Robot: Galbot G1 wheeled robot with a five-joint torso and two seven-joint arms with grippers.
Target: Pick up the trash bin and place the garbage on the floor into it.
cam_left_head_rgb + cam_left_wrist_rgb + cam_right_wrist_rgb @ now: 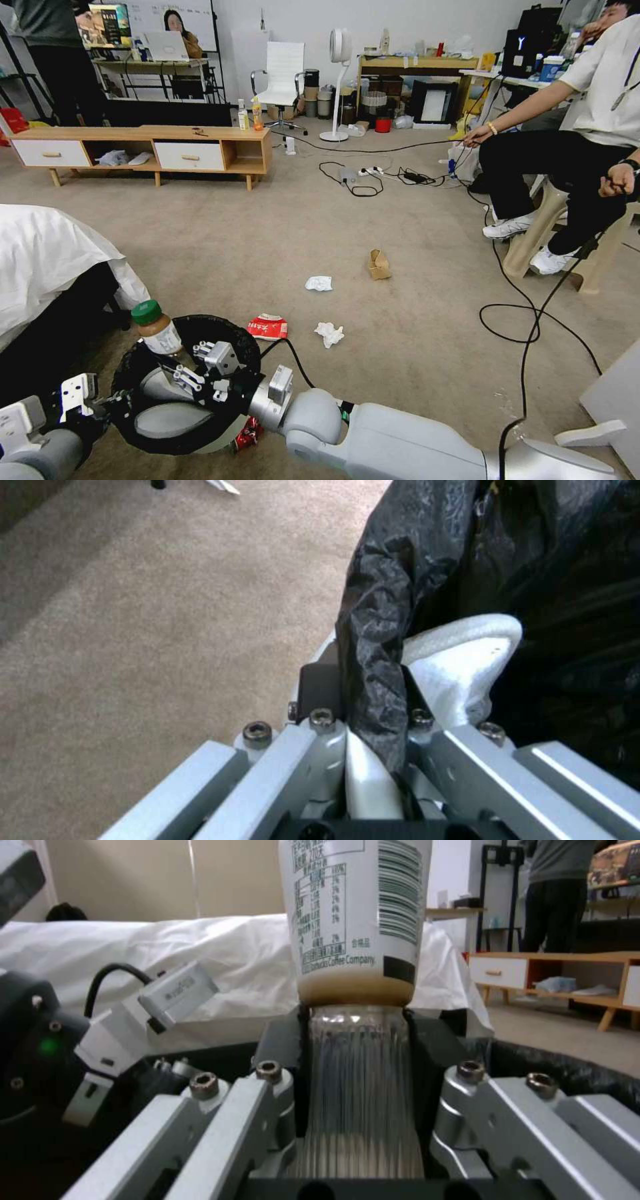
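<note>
— Low on the left, just over the carpet (pixel 400 200): bin (pixel 223 331), pinched at the rim by the left claw (pixel 100 400), black liner and white plastic caught together between the pads.

— And over its mouth?

— Bottle (pixel 159 331), green cap up, clamped low on its ribbed clear base by the right claw (pixel 179 368). Not yet let go.

— Heavy?

— Probably not; brown dregs at the bottom, nothing more. Smooth and round, though, so likely to twist or slip in a flat grip. Better taken across the ribs, as now.

— Rest of the litter?

— Spread on the carpet ahead. Red-and-white carton (pixel 267 327) just beyond the bin; one tissue (pixel 329 333) beside it, another tissue (pixel 319 283) farther out; brown box (pixel 379 264) past that. Crushed can (pixel 248 433) peeking from under the bin's near edge.

— Handling?

— All light. Tissues soft, apt to squash flat: pinch at a raised fold. Carton flat against the pile, hard to get under; try an edge. Box open and flimsy: take one wall. Can dented, stiff enough to squeeze across the middle.
</note>
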